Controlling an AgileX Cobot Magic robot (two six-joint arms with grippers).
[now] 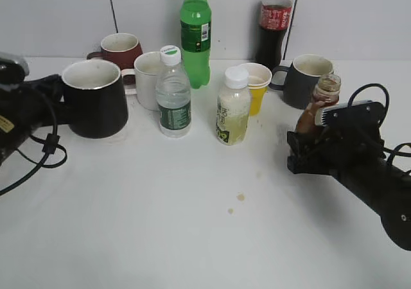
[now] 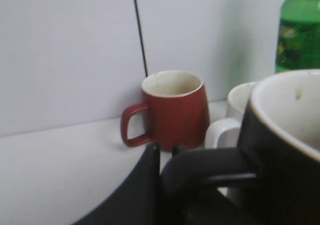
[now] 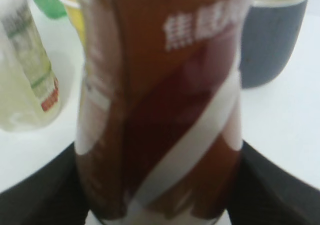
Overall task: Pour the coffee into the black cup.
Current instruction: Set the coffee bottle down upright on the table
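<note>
- Right wrist view is almost filled by the coffee bottle (image 3: 160,100), blurred and cut off at top and bottom; its neck and base are out of frame, and brown liquid shows behind the brown, white and red label.
- Dark jaw parts press against both sides of that bottle low in the frame, so the right gripper (image 1: 308,149) is pinching it; from the exterior view the bottle (image 1: 319,106) stands roughly upright, capless, at the right of the table (image 1: 192,237).
- Behind it a dark grey mug (image 1: 307,80) is partly hidden; whether it holds anything cannot be told.
- Left wrist view cuts off the black cup (image 2: 285,150) at the right edge; its white inside looks empty as far as can be seen.
- The left gripper (image 2: 167,150) has its jaws closed on the cup's black handle; in the exterior view the cup (image 1: 95,97) sits at the far left.
- A dark red mug (image 2: 172,109) by the wall shows a pale inside with no visible liquid.
- A white mug (image 1: 149,79) is partly hidden behind a water bottle (image 1: 173,93).
</note>
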